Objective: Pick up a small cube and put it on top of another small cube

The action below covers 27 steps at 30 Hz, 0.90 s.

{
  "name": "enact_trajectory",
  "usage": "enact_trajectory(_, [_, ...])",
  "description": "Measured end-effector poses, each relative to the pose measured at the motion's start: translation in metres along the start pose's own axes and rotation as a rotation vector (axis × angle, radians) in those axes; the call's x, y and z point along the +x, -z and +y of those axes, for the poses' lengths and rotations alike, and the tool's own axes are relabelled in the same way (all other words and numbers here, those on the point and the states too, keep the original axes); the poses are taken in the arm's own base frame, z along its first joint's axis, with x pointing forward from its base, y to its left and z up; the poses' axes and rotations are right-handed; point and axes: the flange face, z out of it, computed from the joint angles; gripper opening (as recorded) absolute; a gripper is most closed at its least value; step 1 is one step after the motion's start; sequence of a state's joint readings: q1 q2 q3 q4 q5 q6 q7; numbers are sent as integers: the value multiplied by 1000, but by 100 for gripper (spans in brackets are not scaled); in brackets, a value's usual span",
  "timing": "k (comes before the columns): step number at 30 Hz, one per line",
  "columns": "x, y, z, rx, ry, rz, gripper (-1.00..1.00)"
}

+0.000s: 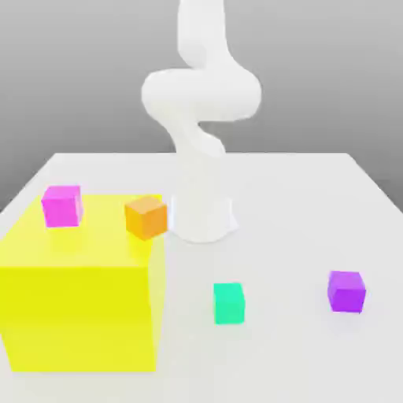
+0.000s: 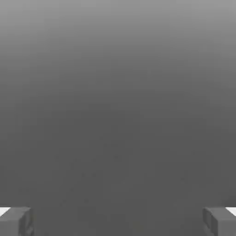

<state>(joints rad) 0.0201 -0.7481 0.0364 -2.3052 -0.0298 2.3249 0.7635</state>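
The small cube (image 1: 228, 303) sits flat on the white desk (image 1: 299, 212), in front of the arm's base (image 1: 203, 216) and just off the big yellow block (image 1: 79, 295); being a cube, it has no long axis, and one face looks toward the exterior camera. Only the exterior view shows it. The hand view shows the fingers (image 2: 16, 221) spread wide, holding nothing, against plain grey.
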Motion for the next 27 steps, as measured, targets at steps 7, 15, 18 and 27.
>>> enact_trajectory(7, [-85,-163,16,-139,117,-196,0])
enact_trajectory(15, [-215,-287,114,-311,113,-438,0])
enact_trajectory(18, [-276,-312,173,-401,76,-539,0])
enact_trajectory(27, [-327,-340,235,-496,-20,-580,0])
